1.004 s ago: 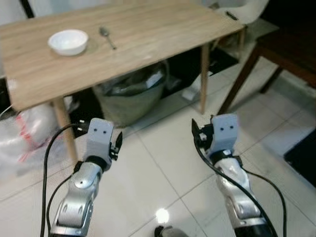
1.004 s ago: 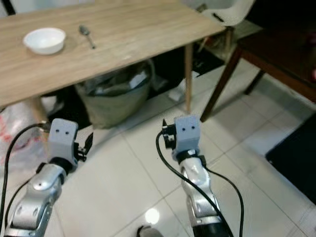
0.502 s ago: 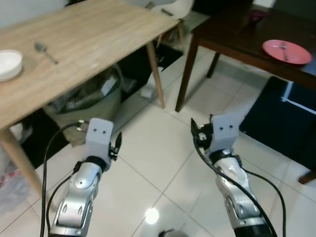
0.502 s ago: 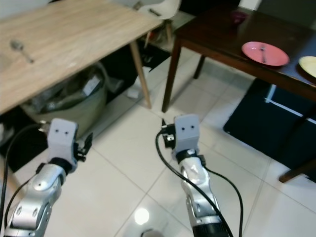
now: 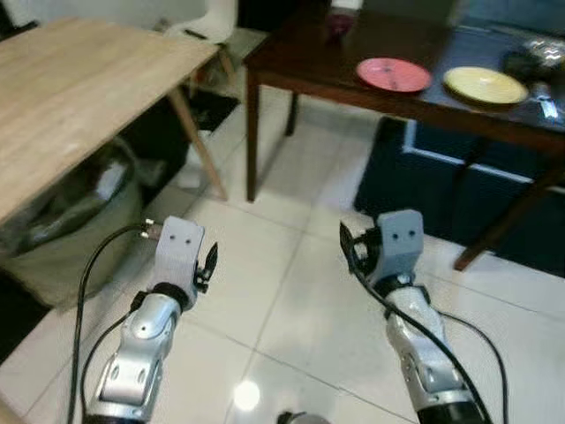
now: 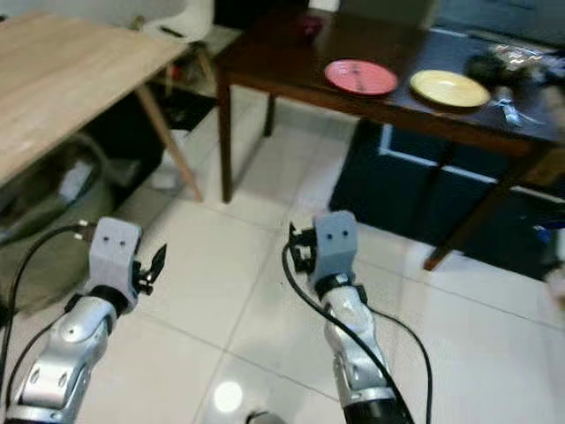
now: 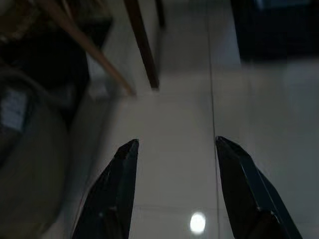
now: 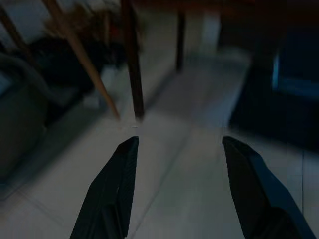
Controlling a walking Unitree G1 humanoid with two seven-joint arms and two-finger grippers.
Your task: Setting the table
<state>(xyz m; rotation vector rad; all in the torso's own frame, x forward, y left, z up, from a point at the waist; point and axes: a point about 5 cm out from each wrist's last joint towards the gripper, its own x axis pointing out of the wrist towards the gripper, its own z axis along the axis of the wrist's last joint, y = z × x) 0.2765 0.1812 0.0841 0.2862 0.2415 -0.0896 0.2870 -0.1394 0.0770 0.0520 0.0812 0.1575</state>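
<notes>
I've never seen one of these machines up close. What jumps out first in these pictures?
Two silver arms reach forward over pale floor tiles, the left gripper and right gripper both empty, fingers spread. Ahead to the right, a dark wooden table carries a pink plate beside a yellow plate; a light wooden table stands to the left.

A home dining area: a dark table point(image 5: 388, 66) holds a pink plate point(image 5: 394, 74) and a yellow plate point(image 5: 486, 85). Left of it, a light wooden table point(image 5: 79, 79); glossy white floor tiles point(image 5: 282, 265) below.
</notes>
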